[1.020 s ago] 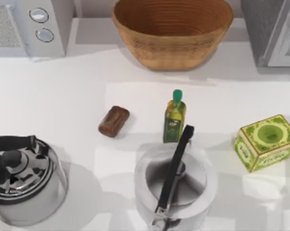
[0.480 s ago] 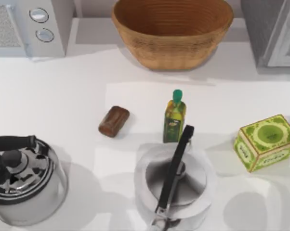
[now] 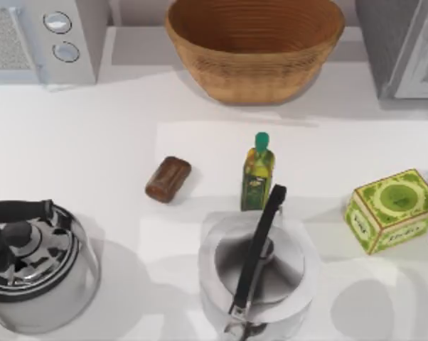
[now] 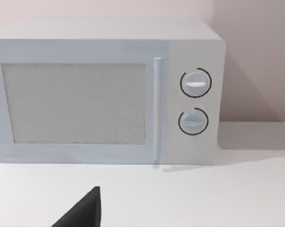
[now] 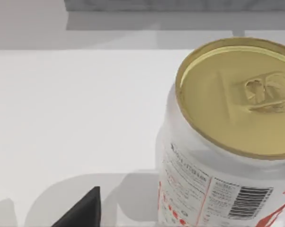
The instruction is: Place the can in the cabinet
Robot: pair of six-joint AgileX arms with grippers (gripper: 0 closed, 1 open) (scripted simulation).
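Close before the right tool point(image 5: 85, 213), grip state cannot tell, the white gold-lidded can point(image 5: 227, 142) stands upright on the counter point(image 5: 62, 104). An off-centre approach could topple it.

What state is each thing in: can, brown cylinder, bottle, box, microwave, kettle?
Can: upright, tab unopened.
Brown cylinder: lying on its side.
Bottle: upright, capped.
Box: closed.
Microwave: door shut.
Kettle: upright, lid on.

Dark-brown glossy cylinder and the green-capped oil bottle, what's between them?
Nothing: the top view shows bare white table between the dark-brown glossy cylinder and the green-capped oil bottle.
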